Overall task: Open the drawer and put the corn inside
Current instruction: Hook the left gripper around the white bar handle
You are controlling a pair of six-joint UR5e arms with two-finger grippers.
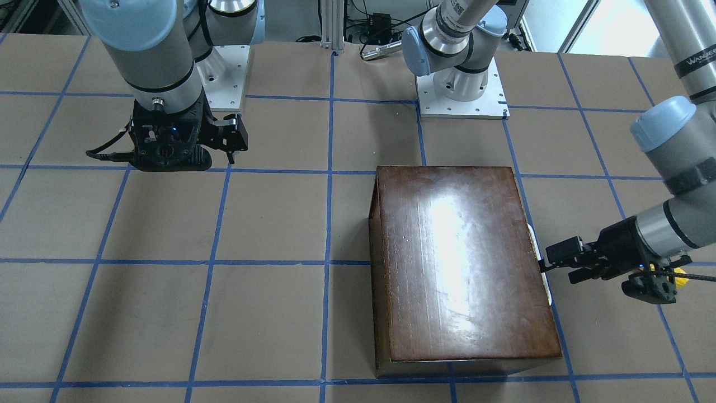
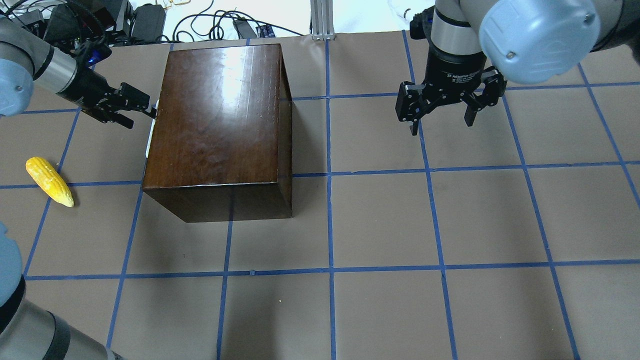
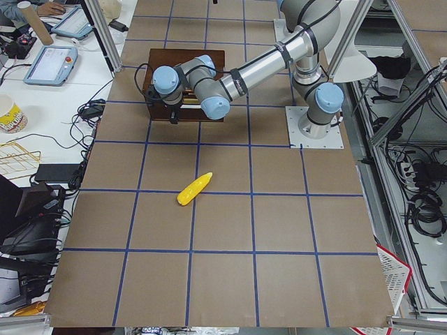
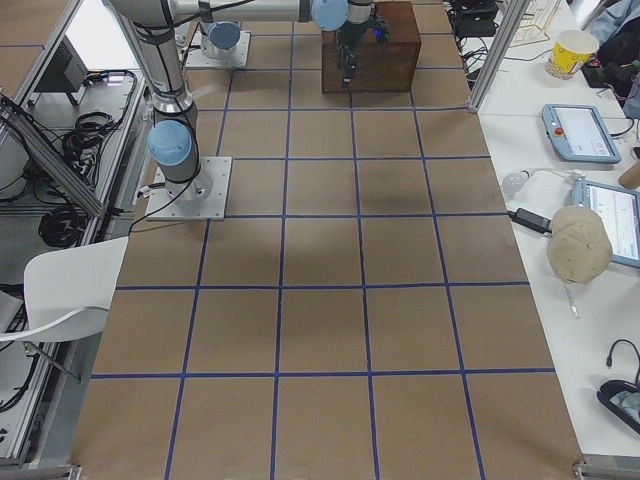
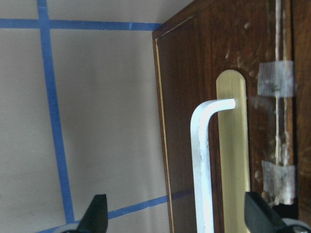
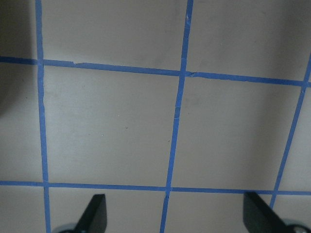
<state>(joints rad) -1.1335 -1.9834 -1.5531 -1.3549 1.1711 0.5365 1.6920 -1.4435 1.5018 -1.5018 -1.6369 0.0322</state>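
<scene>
The glossy dark-brown box point(image 2: 220, 120) stands on the table, also in the front view point(image 1: 464, 263). Its drawer is shut. The drawer's dark front panel point(image 5: 194, 97) fills the right half of the left wrist view, with a white bar handle point(image 5: 204, 160) on a brass plate. My left gripper point(image 2: 137, 110) is open at that front, and the handle stands between its fingertips point(image 5: 97, 213). The yellow corn point(image 2: 49, 181) lies on the table left of the box, behind the left arm. My right gripper point(image 2: 441, 126) hangs open and empty over bare table to the right of the box.
The table point(image 2: 380, 225) is brown board with a blue tape grid. Strips of clear tape point(image 5: 274, 77) sit on the box's edge beside the handle. Cables and a metal post point(image 2: 320, 20) lie past the far edge. The arm bases point(image 1: 461, 89) are bolted at the robot's side.
</scene>
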